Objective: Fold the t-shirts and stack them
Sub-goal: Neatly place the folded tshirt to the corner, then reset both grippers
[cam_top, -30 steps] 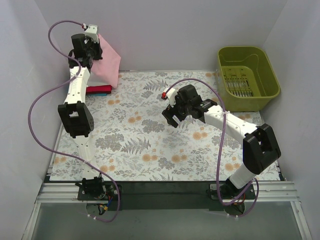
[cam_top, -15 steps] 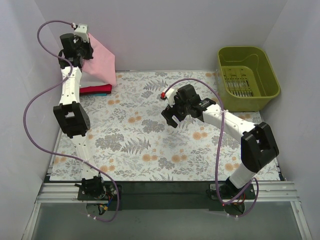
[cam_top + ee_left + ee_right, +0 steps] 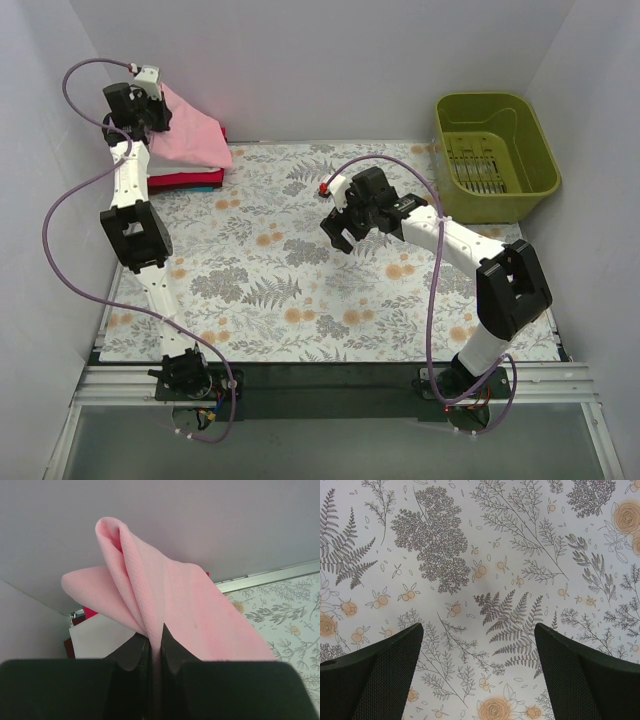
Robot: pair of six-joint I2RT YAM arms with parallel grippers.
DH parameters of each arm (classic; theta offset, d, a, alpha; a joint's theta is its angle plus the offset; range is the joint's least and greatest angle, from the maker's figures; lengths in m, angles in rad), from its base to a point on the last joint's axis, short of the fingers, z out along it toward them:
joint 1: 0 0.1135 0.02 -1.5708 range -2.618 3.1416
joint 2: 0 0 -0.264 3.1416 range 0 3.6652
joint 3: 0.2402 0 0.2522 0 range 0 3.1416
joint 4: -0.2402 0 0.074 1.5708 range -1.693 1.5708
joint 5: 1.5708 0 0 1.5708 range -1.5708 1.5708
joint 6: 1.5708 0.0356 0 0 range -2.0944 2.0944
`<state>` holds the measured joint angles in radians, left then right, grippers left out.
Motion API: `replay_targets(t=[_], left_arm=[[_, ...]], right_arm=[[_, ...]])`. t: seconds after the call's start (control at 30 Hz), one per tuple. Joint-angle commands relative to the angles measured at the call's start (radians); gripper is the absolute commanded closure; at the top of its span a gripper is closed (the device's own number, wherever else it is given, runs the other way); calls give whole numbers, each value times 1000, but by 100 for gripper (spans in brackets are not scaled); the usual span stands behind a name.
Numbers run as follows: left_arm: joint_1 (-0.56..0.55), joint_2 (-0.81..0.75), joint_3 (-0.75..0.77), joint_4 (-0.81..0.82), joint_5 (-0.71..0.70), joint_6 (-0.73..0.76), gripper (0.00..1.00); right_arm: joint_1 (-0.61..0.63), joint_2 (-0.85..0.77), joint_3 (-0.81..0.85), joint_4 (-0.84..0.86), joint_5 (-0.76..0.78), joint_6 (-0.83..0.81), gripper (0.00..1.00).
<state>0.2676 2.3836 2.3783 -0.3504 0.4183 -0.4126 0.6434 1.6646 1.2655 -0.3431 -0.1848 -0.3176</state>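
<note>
My left gripper (image 3: 150,105) is raised at the far left corner and shut on a folded light pink t-shirt (image 3: 190,138), which hangs from it over a stack of folded shirts. In the left wrist view the pink t-shirt (image 3: 175,600) is pinched between my closed fingers (image 3: 172,652). The stack (image 3: 188,180) shows red and teal edges, with a white shirt (image 3: 100,637) on top. My right gripper (image 3: 338,232) is open and empty above the middle of the floral cloth (image 3: 480,580).
A green plastic basket (image 3: 497,155) stands at the far right corner. White walls close in the left, back and right sides. The floral tablecloth (image 3: 300,290) covers the table.
My left gripper has moved left and down with the pink t-shirt, drawing it over the stack. The right arm has barely shifted.
</note>
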Motion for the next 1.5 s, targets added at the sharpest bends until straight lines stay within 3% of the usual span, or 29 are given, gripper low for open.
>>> replay_targets(t=[0.0,0.5,0.6,0.63,0.7,0.8,0.87,1.13,1.3,1.47], left_arm=[[24,8,39,40,63,41,100],[70,111,12,225,59,181,100],[71,120,12,252,45,212,89],[73,120,12,255,42,219,79],[73,117,9,257,24,236,70],[73,91,-14,252,13,235,36],[74,48,-45,260,7,219,24],[52,-101,-48,141,-53,104,13],[15,-222,-92,-77,-62,49,12],[-108,-316,-145,-373,-39,18,10]], right_arm=[[1,11,44,3,-13,5,2],[1,4,29,-4,-4,3,2],[1,-3,18,-2,-5,3,2],[1,-6,17,-4,-5,5,2],[1,-12,14,-4,-2,5,2],[-1,-25,9,-2,4,5,2],[1,-35,3,-2,5,5,2],[-10,-81,-20,-13,10,2,2],[-80,-115,-38,-23,-18,9,2],[-186,-131,-20,-83,-103,21,2]])
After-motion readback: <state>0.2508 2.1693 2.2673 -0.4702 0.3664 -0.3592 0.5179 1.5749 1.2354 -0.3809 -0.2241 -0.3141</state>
